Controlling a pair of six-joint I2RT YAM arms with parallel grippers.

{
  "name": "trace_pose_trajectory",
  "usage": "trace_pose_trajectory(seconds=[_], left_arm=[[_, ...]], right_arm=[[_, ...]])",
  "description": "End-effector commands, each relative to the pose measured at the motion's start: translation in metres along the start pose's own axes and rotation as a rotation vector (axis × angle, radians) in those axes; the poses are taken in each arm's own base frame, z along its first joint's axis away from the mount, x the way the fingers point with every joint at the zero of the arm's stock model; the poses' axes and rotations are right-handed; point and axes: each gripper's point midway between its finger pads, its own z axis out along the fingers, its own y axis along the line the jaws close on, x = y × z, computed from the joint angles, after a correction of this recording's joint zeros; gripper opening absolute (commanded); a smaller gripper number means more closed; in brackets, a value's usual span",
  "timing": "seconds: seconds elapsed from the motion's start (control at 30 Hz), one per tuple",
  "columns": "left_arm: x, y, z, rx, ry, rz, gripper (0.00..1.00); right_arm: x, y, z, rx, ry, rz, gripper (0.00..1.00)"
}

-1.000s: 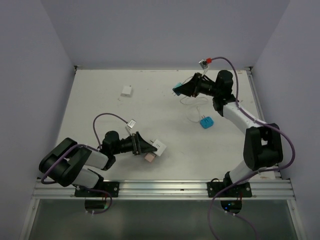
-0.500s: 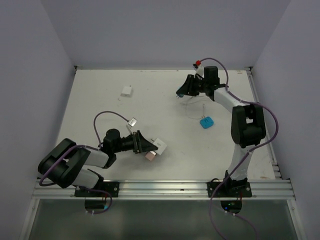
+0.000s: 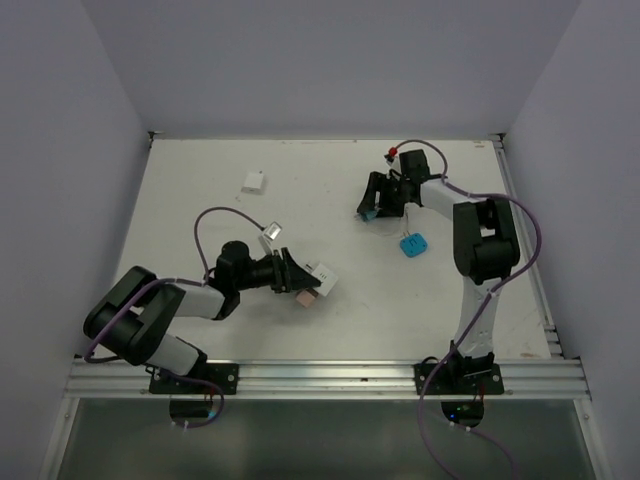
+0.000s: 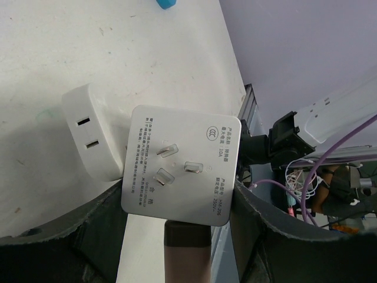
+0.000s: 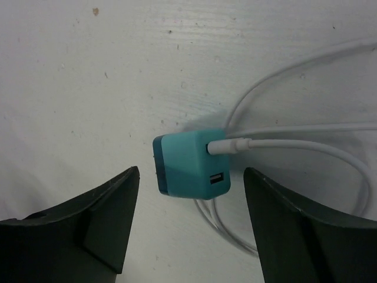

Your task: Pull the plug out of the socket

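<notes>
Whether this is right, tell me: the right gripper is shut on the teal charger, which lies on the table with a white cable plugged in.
One thing is wrong. The right gripper is open, not shut on the teal charger: in the right wrist view both fingers stand clear of it. The rest holds: the charger lies on the table with a white cable plugged in.

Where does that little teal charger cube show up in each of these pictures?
Top external: the teal charger sits just right of centre, at the tip of the right end effector.
Right wrist: mid-picture, between the open fingers, untouched.
Left wrist: not identifiable; only a blue scrap at the top edge.
Shared landmark: the right end effector, straddling it in both.
</notes>
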Motion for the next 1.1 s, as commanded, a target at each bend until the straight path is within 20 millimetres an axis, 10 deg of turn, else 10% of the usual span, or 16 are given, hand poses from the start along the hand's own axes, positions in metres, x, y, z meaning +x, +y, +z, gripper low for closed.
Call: trace_pose_trajectory(seconds=[0.0,0.23,0.67,1.07], left_arm=[[-0.020,-0.006,0.008,0.020,-0.025,0.091,0.00],[-0.024,-0.004,0.011,0.011,-0.030,0.111,0.00],[-0.043,0.005,0.018,-0.102,-0.035,0.282,0.00],[-0.035,-0.002,0.022,-0.138,-0.040,0.390,0.00]], right_arm=[[-0.014,0.005,-0.033,0.062,-0.072,-0.043,0.76],[0.003,0.031,-0.088,0.073,-0.147,-0.061,0.88],[0.112,0.096,-0.104,-0.138,-0.117,0.055,0.94],[0.107,0.134,-0.124,-0.205,-0.244,0.196,0.99]])
